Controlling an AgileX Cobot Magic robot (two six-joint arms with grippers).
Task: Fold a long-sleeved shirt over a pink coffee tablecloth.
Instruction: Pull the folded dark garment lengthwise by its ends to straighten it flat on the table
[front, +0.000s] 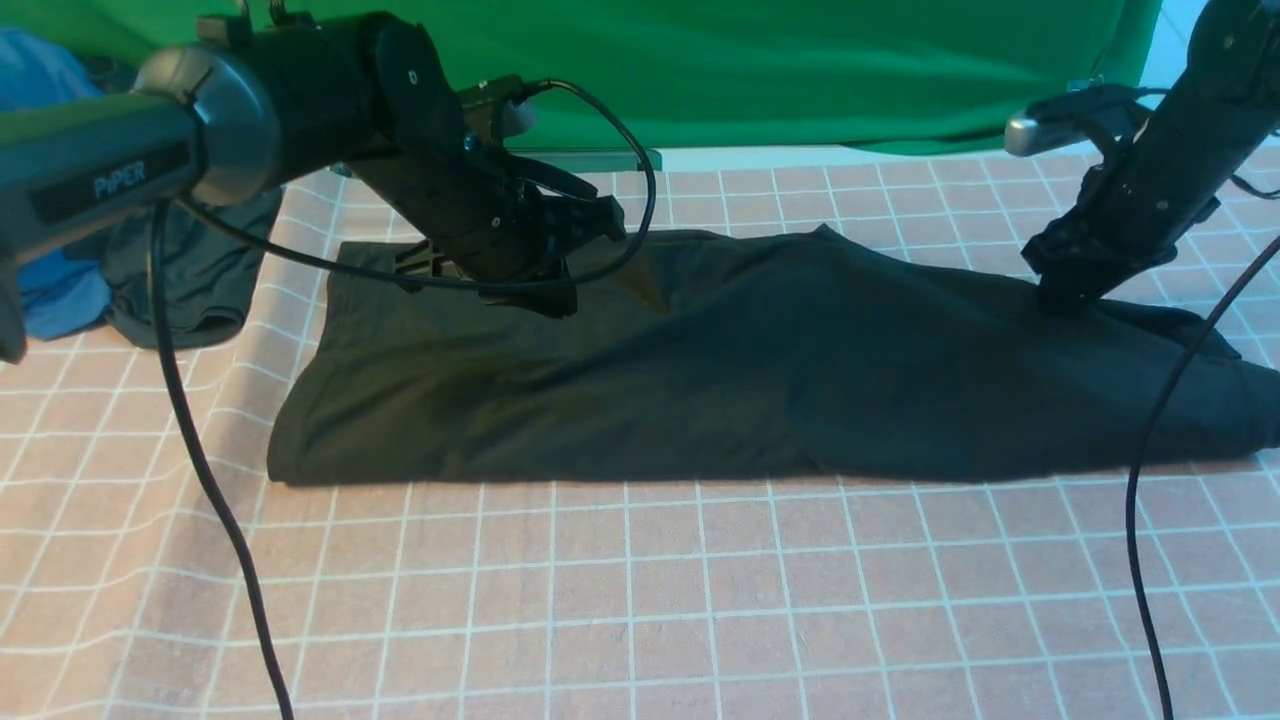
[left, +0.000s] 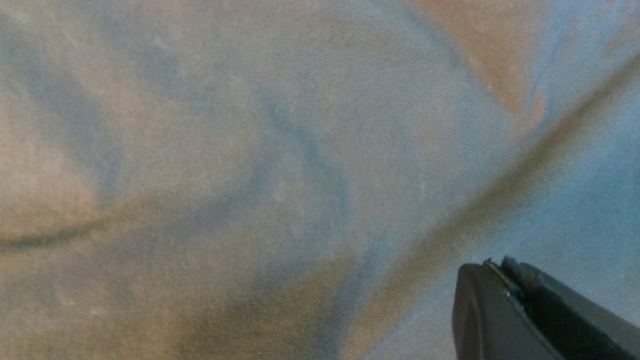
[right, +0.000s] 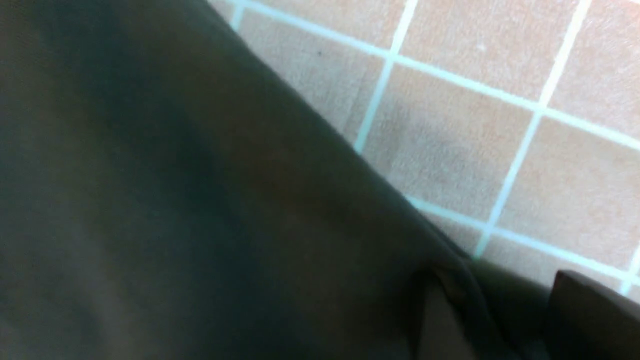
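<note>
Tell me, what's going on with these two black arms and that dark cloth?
Two robot arms are folding a black long-sleeved shirt on a pink checked tablecloth. The shirt lies across the cloth as a long, roughly folded band. The left hand is shut and sits over the shirt near its far edge. The right hand is pressed down on the shirt's right end, its fingers apparently parted rather than pinching the fabric.

I read the near strip of tablecloth (front: 640, 600), in front of the shirt (front: 700, 380), as open. Left cable (front: 198, 450) and right cable (front: 1131, 500) hang across its ends. Bunched garments (front: 190, 280) block far left; green cloth (front: 800, 70) walls the back.
</note>
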